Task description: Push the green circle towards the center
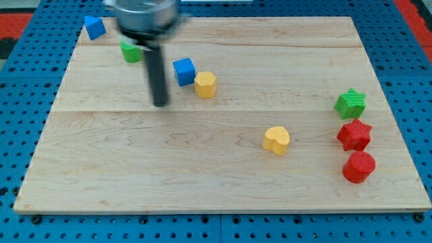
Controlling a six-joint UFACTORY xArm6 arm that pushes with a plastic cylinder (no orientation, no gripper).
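The green circle (131,52) sits near the view's top left on the wooden board (202,169), partly hidden behind my rod. My tip (160,104) rests on the board below and to the right of the green circle, and to the left of a blue cube (183,71). A yellow hexagon (205,85) touches the blue cube's right side.
A blue triangle (95,28) lies at the board's top left corner. A yellow heart (276,140) sits right of the middle. At the view's right are a green star (350,104), a red star (354,135) and a red circle (358,167).
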